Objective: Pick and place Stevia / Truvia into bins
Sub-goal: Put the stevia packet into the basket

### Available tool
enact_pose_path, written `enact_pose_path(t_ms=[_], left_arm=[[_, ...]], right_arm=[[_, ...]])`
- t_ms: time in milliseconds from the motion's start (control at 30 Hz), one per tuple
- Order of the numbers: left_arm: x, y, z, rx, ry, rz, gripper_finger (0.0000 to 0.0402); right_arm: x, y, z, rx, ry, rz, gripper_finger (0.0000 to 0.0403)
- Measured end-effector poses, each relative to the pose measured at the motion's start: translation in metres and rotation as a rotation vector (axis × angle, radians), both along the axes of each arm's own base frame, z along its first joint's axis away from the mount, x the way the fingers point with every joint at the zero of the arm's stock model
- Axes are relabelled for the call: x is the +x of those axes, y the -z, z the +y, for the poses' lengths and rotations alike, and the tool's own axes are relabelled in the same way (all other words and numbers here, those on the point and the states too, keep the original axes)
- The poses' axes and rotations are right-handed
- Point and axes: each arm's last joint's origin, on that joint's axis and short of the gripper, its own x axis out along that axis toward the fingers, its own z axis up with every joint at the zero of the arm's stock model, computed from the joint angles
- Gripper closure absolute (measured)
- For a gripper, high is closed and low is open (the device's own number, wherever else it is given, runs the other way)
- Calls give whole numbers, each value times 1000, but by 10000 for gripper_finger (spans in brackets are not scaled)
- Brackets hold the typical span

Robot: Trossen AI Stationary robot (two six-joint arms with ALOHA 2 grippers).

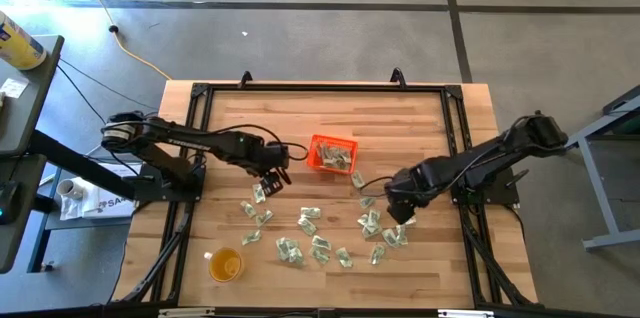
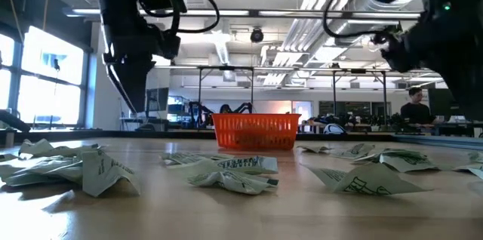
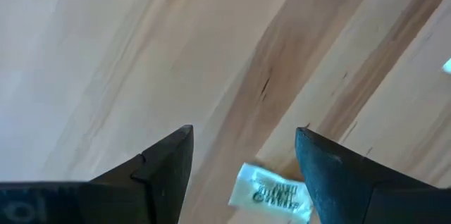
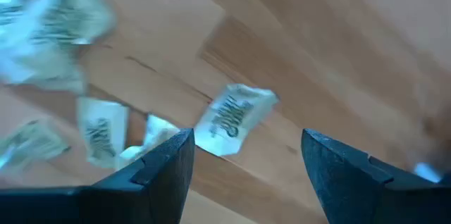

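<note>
Sachets (image 1: 318, 242) scattered across my desk (image 1: 420, 118), orange bin (image 1: 333, 153) near the middle holding several.

Loose packets lie in a band in front of the bin, between my two arms. My left jaws (image 1: 272, 176) hang open just beside the bin, one sachet (image 3: 271, 194) on the wood beneath them. My right jaws (image 1: 398, 210) stand open over the right-hand cluster, gripping nothing, one packet (image 4: 232, 118) just ahead.

Bin (image 1: 333, 153) mid-table; sachets (image 1: 318, 243) scattered in front, some apparently inside; cup (image 1: 225, 264) front-left.
</note>
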Motion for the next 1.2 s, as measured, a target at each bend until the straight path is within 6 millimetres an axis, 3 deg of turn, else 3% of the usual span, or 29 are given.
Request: enact_pose_path(t_ms=[233, 600, 700, 867, 933, 1033, 1100, 1200], left_arm=[[2, 2, 0, 43, 106, -23, 120], [3, 1, 21, 51, 59, -36, 119], [2, 1, 25, 51, 41, -35, 119], [1, 1, 28, 50, 31, -31, 119], [1, 1, 27, 49, 32, -28, 119], [-2, 2, 26, 39, 22, 1, 119], [-5, 3, 26, 17, 7, 30, 119], [-12, -1, 25, -7, -21, 58, 119]], right_arm=[[-3, 27, 15, 52, 181, -79, 151], [-23, 60, 6, -51, 296, 51, 164], [-23, 61, 0, -57, 303, 57, 209], [-17, 60, -14, -83, 315, 41, 344], [-14, 60, -22, -106, 331, 6, 385], [-2, 50, -38, -184, 368, -141, 380], [7, 35, -50, -275, 383, -239, 378], [24, -5, -68, -359, 359, -412, 394]])
